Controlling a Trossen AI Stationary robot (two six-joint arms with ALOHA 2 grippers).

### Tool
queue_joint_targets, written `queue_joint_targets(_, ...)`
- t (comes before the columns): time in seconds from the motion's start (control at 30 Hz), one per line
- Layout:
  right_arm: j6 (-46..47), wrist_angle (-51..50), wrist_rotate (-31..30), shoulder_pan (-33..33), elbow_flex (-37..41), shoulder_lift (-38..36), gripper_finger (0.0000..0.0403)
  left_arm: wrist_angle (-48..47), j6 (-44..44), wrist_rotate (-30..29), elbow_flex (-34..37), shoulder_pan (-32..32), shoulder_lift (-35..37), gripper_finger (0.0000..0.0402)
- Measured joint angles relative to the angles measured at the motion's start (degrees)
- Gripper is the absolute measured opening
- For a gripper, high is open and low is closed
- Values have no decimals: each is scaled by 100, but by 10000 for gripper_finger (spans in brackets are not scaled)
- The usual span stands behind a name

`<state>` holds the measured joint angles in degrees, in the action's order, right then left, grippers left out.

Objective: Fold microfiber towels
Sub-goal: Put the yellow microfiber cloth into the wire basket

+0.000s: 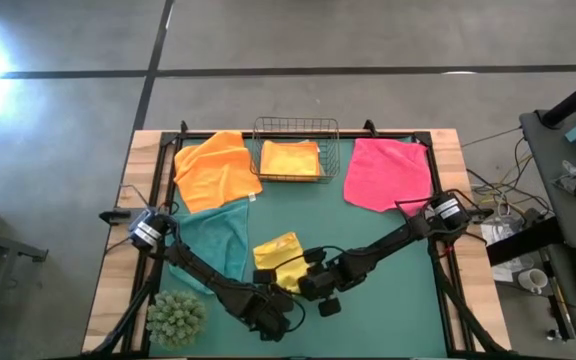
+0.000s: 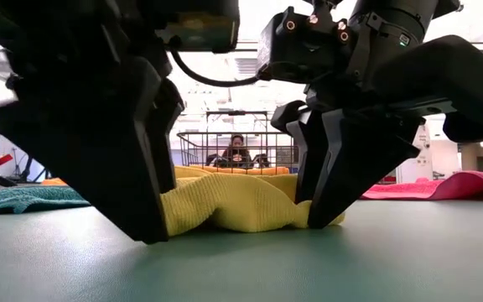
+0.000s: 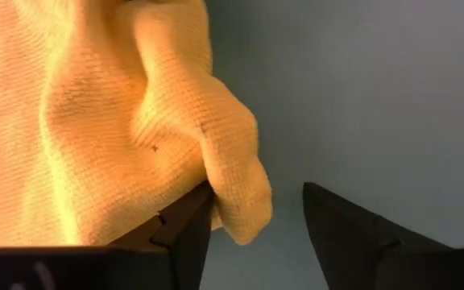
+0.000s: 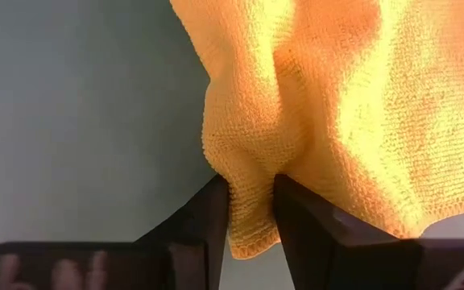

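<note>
A yellow microfiber towel [image 1: 276,255] lies bunched on the green mat near the table's middle. Both grippers stand at its near edge, slanting down. My right gripper [image 4: 252,211] is closing on a bunched part of that edge, toward the towel's right end [image 2: 313,214]. My left gripper [image 3: 256,221] is open at the towel's left end, where a rounded fold [image 3: 236,193] lies between its fingers. An orange towel [image 1: 216,170], a teal towel [image 1: 218,238] and a pink towel [image 1: 388,175] lie flat on the mat. My left gripper is open; the yellow towel's rounded fold [image 3: 220,205] rests against the inner side of one finger [image 3: 190,229], and the other finger stands clear of it. My right gripper is still closing on a bunched fold of the towel's near edge [image 4: 252,189] between its two fingers, several layers thick. The fingers slant down from the near right. The towel sits crumpled, its underside on the mat [image 2: 241,228].
A wire basket [image 1: 296,125] at the far edge holds a folded yellow-orange cloth [image 1: 290,158]. A green spiky plant ball [image 1: 176,315] sits at the near left. A person [image 2: 236,151] sits beyond the table. Bare mat [image 1: 388,290] lies at the near right.
</note>
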<state>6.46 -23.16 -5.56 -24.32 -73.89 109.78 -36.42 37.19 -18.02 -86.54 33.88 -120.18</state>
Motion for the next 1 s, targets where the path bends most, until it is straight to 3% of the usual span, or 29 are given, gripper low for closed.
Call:
queue_joint_targets(0.23, 133, -7, 58, -2, 2, 2, 81, 14, 4, -356, 27, -83, -74, 161)
queue_joint_targets(0.57, 199, -22, 165, -2, 2, 2, 45, -24, -52, -463, 66, -106, -74, 11)
queue_joint_targets(0.77, 217, -78, 265, -13, 8, -53, 11, -42, -52, -422, 52, -106, -50, 10)
queue_joint_targets(1.0, 619, -448, 350, -127, 11, -500, 9, -286, -72, 433, -135, -132, 265, 10)
